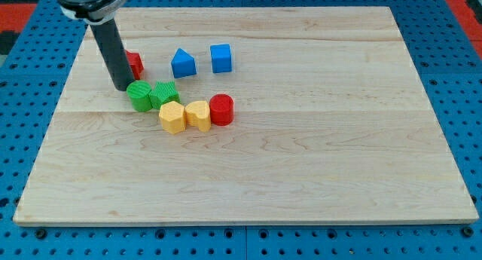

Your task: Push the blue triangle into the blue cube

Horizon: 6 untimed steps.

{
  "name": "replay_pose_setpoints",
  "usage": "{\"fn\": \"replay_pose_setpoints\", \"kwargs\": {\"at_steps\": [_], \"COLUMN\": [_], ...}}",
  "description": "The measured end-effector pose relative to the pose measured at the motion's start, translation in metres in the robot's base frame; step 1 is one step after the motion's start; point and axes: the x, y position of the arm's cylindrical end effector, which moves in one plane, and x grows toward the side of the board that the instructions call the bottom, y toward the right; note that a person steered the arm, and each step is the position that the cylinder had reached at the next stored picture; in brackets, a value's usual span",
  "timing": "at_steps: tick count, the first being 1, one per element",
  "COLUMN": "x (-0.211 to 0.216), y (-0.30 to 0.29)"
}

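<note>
Blue triangle (183, 63) apex toward view's top, blue cube (221, 58) just right, my tip (123, 87) well left, no pincer visible

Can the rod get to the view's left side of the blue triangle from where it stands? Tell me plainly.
Probably yes. My tip sits beside the green blocks, with the red block right beside the rod. Bare board lies between that red block and the blue triangle, with the blue cube beyond.

Eight blocks and my one rod on the wooden board (301, 177)

I count two blue: a triangle (183, 63) and a cube (221, 58). Two green (139, 96) (164, 94), two yellow (172, 117) (198, 114), two red (221, 109) (135, 63). That makes eight.
</note>
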Motion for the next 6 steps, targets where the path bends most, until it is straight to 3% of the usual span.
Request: {"fn": "replay_pose_setpoints", "kwargs": {"at_steps": [2, 3, 4, 6], "x": [-0.054, -0.05, -0.059, -0.072], "y": [0.042, 0.122, 0.148, 0.146]}}
